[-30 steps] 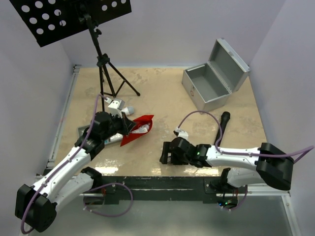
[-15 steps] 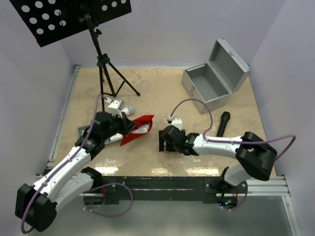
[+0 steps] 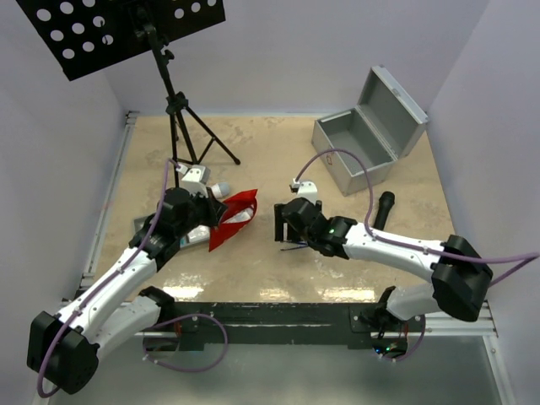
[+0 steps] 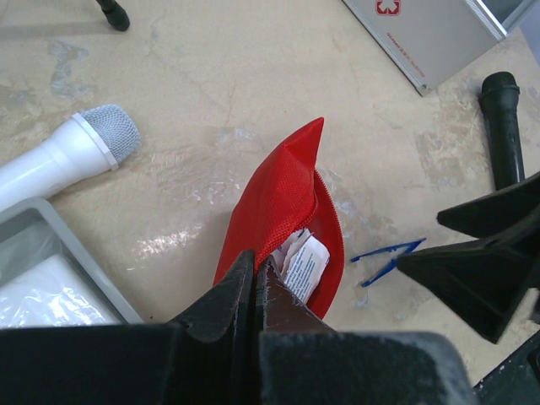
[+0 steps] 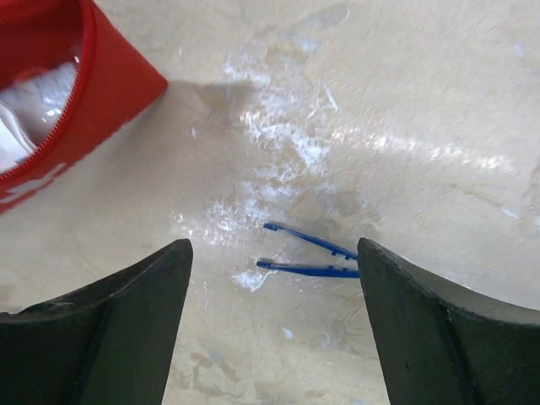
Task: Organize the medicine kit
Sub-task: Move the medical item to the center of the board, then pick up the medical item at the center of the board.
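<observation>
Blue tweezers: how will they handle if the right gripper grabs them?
Likely light and springy: the blue tweezers are two thin, plastic-looking prongs. Lying flat on the glossy table, they may skid rather than lift, and could be hard to pinch.

1. The right gripper hangs over the beige, marbled table top, its jaws standing wide apart.
2. Its two black, wedge-shaped fingers fill the lower left and lower right corners.
3. Thin blue plastic tweezers lie flat on the table between the fingertips. The two prongs point left and are spread. The rear end passes out of sight behind the finger at the right edge.
4. A red fabric pouch with a red zipper lies at the upper left, well apart from the tweezers. Its mouth is open.
5. White packets show inside the pouch.
6. Glossy glare patches mark the table above the tweezers.
</observation>
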`<state>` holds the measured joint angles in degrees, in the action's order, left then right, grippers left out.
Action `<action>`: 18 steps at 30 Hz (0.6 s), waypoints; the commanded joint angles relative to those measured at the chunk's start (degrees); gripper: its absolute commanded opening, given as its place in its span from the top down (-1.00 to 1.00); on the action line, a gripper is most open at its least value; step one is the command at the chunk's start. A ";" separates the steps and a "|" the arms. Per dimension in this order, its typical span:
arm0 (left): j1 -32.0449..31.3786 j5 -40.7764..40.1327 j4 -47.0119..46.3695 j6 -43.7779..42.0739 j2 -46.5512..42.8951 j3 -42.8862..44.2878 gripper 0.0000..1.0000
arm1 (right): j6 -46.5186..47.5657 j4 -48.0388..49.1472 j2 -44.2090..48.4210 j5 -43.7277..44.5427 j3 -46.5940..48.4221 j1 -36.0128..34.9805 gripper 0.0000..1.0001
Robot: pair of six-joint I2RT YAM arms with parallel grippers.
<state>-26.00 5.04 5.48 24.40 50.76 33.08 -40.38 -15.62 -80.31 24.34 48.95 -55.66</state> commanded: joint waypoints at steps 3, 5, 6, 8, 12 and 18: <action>0.51 -0.65 -1.34 0.38 0.21 1.64 1.00 | 1.71 0.58 1.39 2.47 -2.89 3.98 -0.54; 0.60 0.06 -1.34 0.73 -0.05 1.37 1.00 | 1.10 2.16 0.86 2.12 -3.68 4.15 -0.48; 0.51 0.32 -1.34 0.82 -0.14 1.20 1.00 | 0.66 2.95 0.60 2.12 -4.03 4.24 -0.47; 0.51 0.41 -1.08 0.82 -0.66 1.02 1.00 | 0.74 4.62 -0.54 1.59 -4.47 4.33 -0.43; 0.51 0.32 -0.47 0.56 -1.28 1.02 1.00 | 1.00 6.03 -1.95 0.54 -4.74 4.33 -0.38; 0.51 0.59 -1.08 1.00 -1.37 0.06 1.00 | 2.15 7.44 -2.73 -1.40 -5.71 4.24 -0.30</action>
<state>-25.87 4.75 5.65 24.51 50.24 33.08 -39.31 -11.22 -82.70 23.68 43.64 -51.31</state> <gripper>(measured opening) 0.030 0.657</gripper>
